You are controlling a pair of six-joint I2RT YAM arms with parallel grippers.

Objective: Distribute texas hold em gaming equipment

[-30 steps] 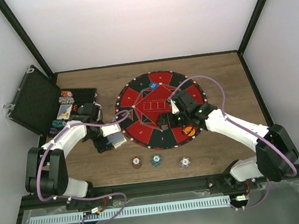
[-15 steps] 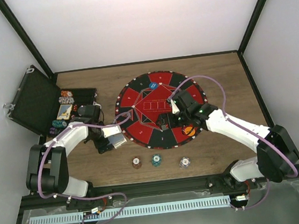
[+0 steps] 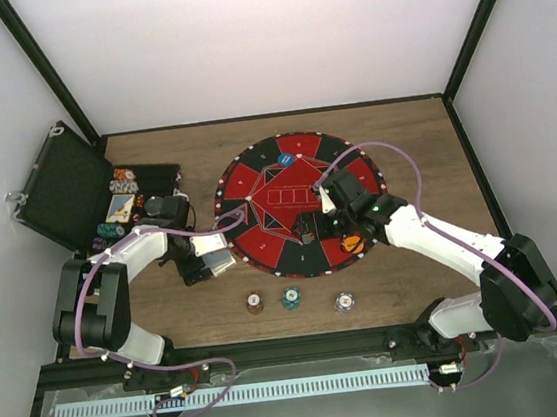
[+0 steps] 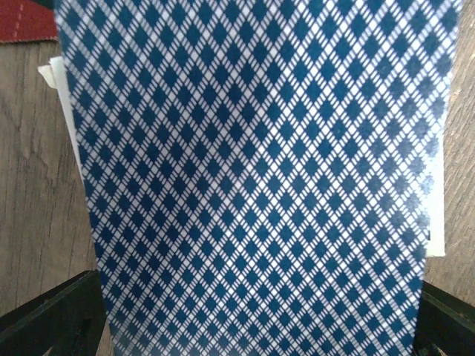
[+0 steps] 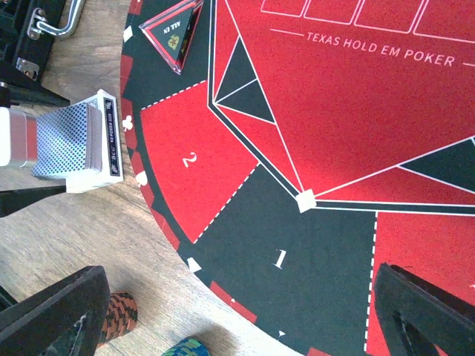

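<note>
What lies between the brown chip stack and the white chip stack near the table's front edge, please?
A teal-green chip stack stands there, apart from the brown chip stack and the white chip stack; the top view shows it.

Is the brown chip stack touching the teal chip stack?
Apart. The top view shows bare table between the brown chip stack and the teal chip stack.

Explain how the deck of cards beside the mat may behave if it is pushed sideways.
The deck seems to lie flat on the wooden table, so a push would probably slide it. It looks like many thin stacked cards, which may slide apart. Its patterned back looks smooth, so it is likely slippery.
</note>
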